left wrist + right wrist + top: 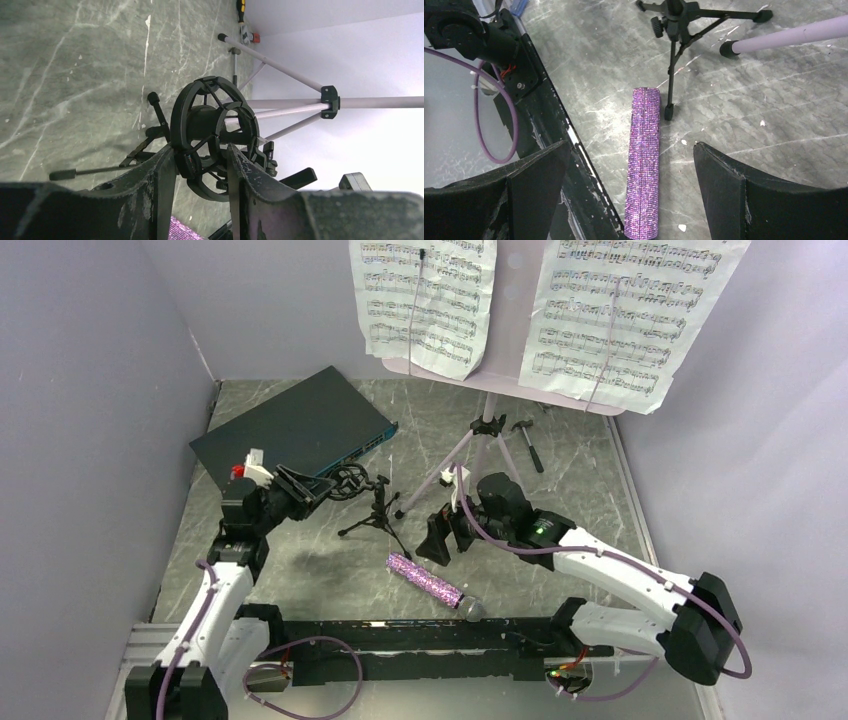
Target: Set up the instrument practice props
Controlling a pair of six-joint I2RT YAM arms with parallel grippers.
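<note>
Left gripper first, since it fills its own wrist view. Its fingers sit either side of the ring mount, right up against it, but I honestly can't tell if they're pinching or only touching. That mount tops the mic stand, which is upright around the middle of the tabletop. The right gripper hangs over the mic with its fingers wide apart, holding nothing. The mic lies flat close to the near edge, head end next to the base rail.

Both pages are up on the music stand at the far edge, so I'd call that part done and say we're on the mic step: steady the stand, grab the mic, feed it into the ring. Next move for the right arm looks like straight down and a squeeze across the barrel.

Stuff in the way: one mic stand foot sits just beside the mic's tail end, and a music stand leg lands near there too, so the lift needs care. The box in the far left corner and the tools under the music stand shouldn't matter.
</note>
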